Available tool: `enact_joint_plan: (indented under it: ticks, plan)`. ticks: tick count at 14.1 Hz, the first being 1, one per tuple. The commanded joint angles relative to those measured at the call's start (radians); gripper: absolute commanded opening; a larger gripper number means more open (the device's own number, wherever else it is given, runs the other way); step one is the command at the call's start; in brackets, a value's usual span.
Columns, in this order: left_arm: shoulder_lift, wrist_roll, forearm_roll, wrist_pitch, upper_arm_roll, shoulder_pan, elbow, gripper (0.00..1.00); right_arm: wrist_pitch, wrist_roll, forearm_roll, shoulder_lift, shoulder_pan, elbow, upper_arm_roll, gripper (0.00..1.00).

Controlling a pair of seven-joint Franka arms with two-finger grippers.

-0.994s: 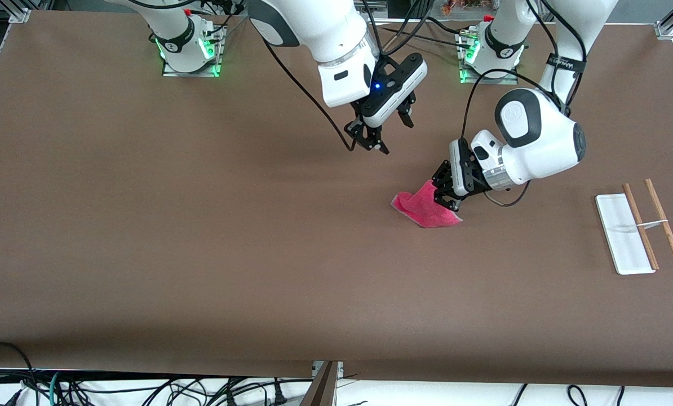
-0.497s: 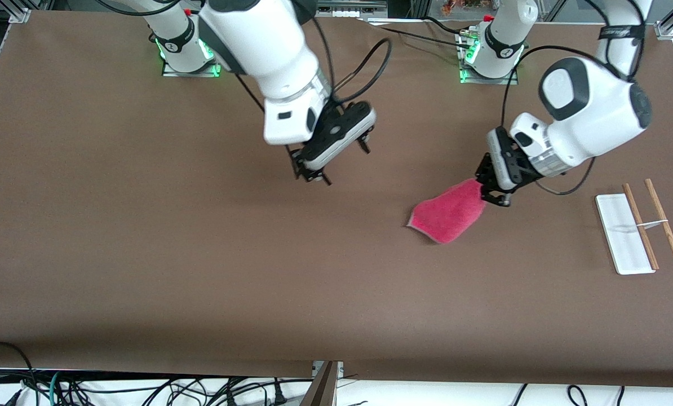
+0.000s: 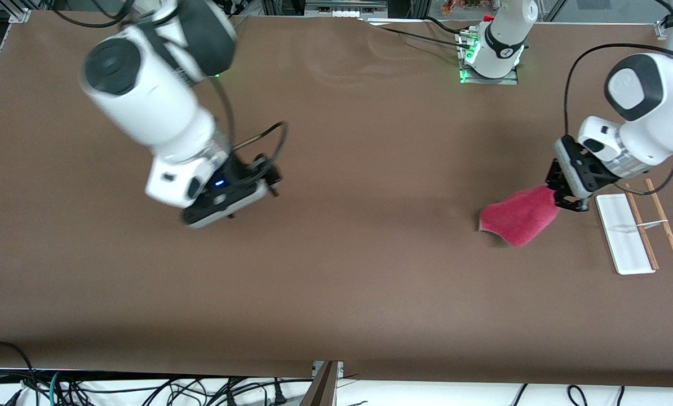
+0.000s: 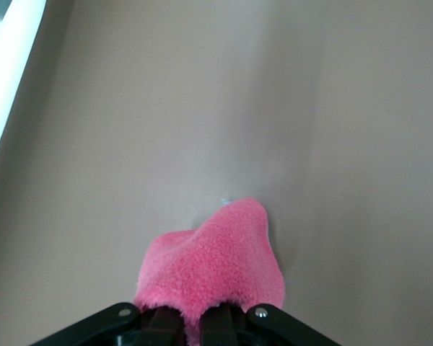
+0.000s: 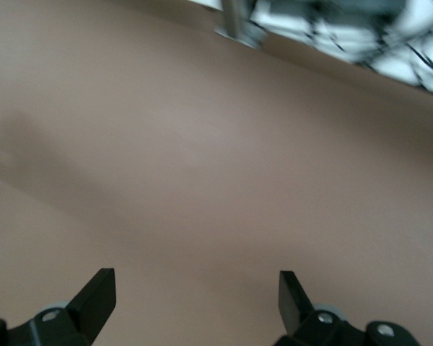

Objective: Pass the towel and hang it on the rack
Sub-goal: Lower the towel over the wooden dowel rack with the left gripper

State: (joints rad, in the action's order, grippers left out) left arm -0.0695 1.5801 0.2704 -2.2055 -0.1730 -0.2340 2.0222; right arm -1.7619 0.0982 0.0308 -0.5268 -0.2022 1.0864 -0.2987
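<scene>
My left gripper is shut on one end of the pink-red fuzzy towel and holds it up over the table, right beside the rack. The towel hangs from the fingers toward the right arm's end of the table. In the left wrist view the towel bulges out from between the closed fingers of the left gripper. The rack has a white base and two brown rods with a thin metal crosspiece, and it lies at the left arm's end of the table. My right gripper is open and empty, over bare table.
The brown table top is bare around the towel and between the arms. Both arm bases stand along the table edge farthest from the front camera. Cables lie below the edge nearest that camera.
My left gripper has carried the towel higher and toward the rack. My right arm has swung away toward its own end of the table, with its gripper open.
</scene>
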Motion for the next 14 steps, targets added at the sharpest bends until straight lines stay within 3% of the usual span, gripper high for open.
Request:
enact_joint_plan:
  ticks: [1, 4, 6, 10, 14]
  plan:
    - [-0.025, -0.029, -0.11, 0.09, -0.013, -0.066, -0.106, 0.0, 0.067, 0.009, -0.028, 0.097, 0.11, 0.069, 0.021, 1.0]
    - [-0.133, -0.026, -0.241, 0.196, -0.013, -0.117, -0.286, 0.0, 0.068, 0.005, -0.029, 0.148, 0.158, 0.113, 0.148, 1.0]
    - [-0.219, -0.026, -0.26, 0.307, -0.011, -0.145, -0.4, 0.0, 0.067, 0.003, -0.026, 0.198, 0.193, 0.162, 0.168, 1.0]
    - [-0.24, -0.022, -0.281, 0.329, 0.0, -0.191, -0.433, 0.0, 0.11, 0.001, -0.026, 0.371, 0.305, 0.338, 0.17, 1.0]
    - [-0.274, -0.022, -0.283, 0.329, 0.02, -0.26, -0.479, 0.0, 0.228, -0.136, 0.024, 0.406, 0.308, 0.348, 0.208, 1.0]
